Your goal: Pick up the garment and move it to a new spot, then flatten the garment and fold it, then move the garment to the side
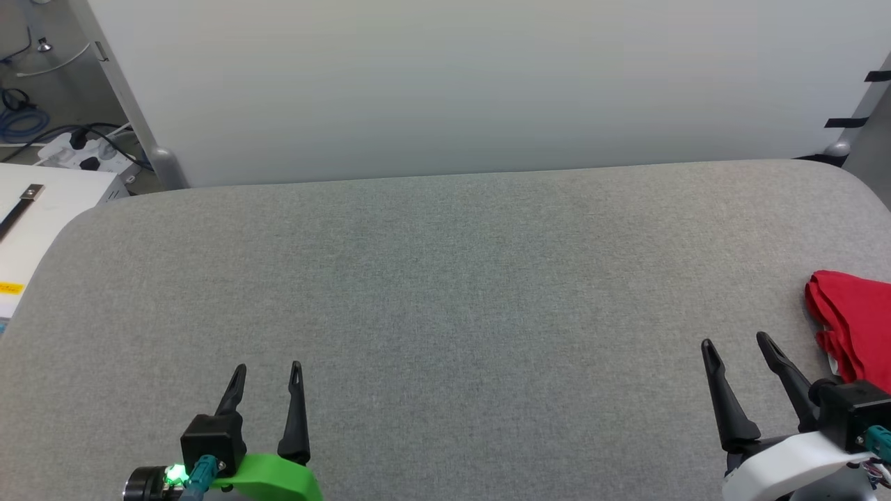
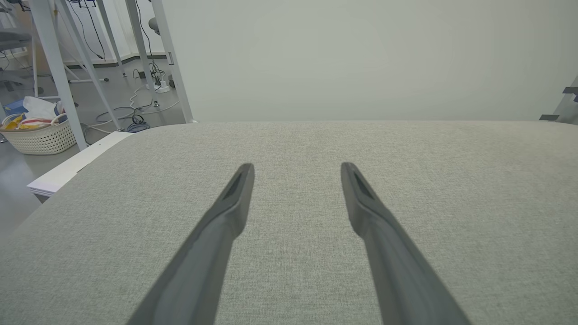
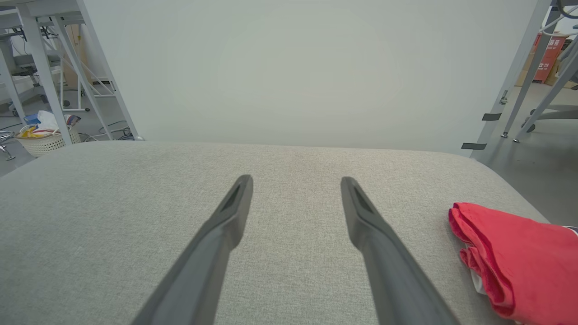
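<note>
Holds left gripper (image 1: 268, 366) and right gripper (image 1: 735, 339) low over grey table (image 1: 445, 278), pointing forward, jaws wide, empty. Finds folded garment (image 1: 853, 313) just right of right gripper, apart.

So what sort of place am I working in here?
Probably a robotics lab or test bay, not a home: a grey fabric-covered table backed by a plain white panel, power strips and loose cables on the floor, and bare metal frame legs beside a white basket.
</note>
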You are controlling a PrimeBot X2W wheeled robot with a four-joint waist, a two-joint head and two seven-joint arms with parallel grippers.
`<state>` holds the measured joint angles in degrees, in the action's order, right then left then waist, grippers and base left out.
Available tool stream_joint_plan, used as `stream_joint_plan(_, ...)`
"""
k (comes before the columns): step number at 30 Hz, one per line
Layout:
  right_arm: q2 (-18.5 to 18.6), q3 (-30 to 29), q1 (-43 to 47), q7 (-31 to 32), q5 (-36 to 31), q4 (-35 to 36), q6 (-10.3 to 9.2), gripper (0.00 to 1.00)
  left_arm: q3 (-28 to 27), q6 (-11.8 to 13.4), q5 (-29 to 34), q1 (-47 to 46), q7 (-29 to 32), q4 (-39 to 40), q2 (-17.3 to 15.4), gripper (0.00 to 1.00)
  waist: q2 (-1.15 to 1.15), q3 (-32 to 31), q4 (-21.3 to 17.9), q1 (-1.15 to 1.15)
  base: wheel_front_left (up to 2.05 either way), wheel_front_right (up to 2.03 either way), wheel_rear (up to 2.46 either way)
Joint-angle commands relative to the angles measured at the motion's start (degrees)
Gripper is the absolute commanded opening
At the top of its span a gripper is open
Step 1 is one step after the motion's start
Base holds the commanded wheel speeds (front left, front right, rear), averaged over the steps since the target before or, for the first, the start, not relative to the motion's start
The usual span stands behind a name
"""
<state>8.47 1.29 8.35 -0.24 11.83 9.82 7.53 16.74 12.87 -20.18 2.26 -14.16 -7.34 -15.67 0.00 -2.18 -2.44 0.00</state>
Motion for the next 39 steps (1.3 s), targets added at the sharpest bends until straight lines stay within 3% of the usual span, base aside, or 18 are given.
stream_joint_plan(1,0.0,-0.1,0.8,0.1,-0.4,0.2,-0.04,1.0,0.2,0.3,-0.3,-0.3,-0.2,-0.1,0.2,1.0,0.0,-0.2,0.0,0.0,0.0,0.0,0.0)
stream_joint_plan(5,0.1,0.0,0.8,0.1,-0.1,0.0,-0.04,1.0,0.3,0.1,-0.6,-0.3,-0.2,-0.2,0.0,1.0,0.0,-0.5,0.1,0.0,0.0,0.0,0.0)
stream_joint_plan(6,0.0,0.0,0.0,0.0,0.0,-0.1,0.0,0.0,0.3,0.0,-0.2,0.0,0.0,-0.1,0.0,0.0,0.0,-0.5,0.1,0.0,0.0,0.0,0.0)
stream_joint_plan(39,-1.3,-0.3,-2.0,0.1,-2.8,-2.4,-0.01,0.0,-3.8,-3.1,4.6,-0.5,3.4,1.7,3.1,0.0,0.0,0.1,0.7,0.0,0.0,0.0,0.0)
